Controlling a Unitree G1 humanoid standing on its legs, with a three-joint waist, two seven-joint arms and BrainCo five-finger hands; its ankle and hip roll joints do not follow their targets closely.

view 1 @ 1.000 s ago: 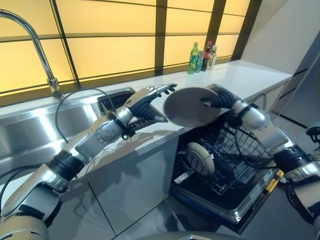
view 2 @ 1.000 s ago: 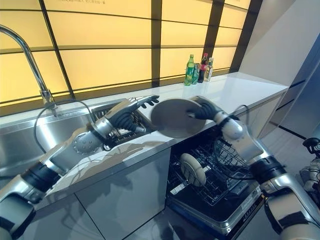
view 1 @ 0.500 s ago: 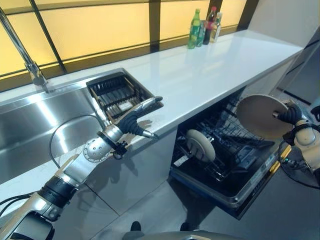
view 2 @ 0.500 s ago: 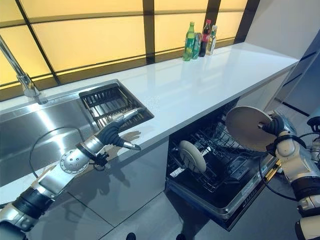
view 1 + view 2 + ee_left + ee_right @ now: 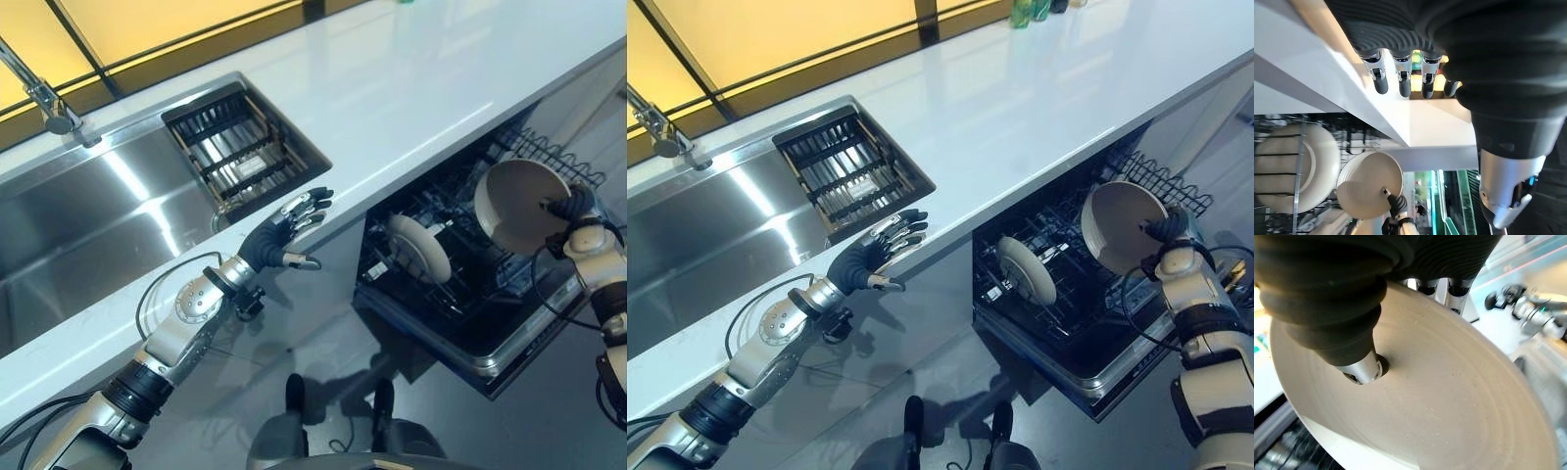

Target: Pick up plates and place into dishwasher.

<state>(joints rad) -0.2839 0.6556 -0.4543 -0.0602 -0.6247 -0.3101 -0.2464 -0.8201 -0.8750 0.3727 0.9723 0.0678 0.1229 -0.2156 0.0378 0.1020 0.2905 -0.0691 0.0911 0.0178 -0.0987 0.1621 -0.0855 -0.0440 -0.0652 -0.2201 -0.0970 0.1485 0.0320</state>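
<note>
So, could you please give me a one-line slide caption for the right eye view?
Right hand pinches a plate above the open dishwasher, one plate already racked; left hand open by the counter edge.

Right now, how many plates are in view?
2. One plate is pinched in the right hand above the open dishwasher; the other plate stands on edge in its lower rack. More could be hidden deeper in the rack.

the plate [image 5: 519, 204] covers the right hand's fingertips and the rack [image 5: 446, 294] part behind it. the dishwasher [image 5: 490, 343] runs under the counter [image 5: 411, 108], its back hidden. the sink [image 5: 88, 225] and tap [image 5: 44, 93] are cut off at the picture's edge.
</note>
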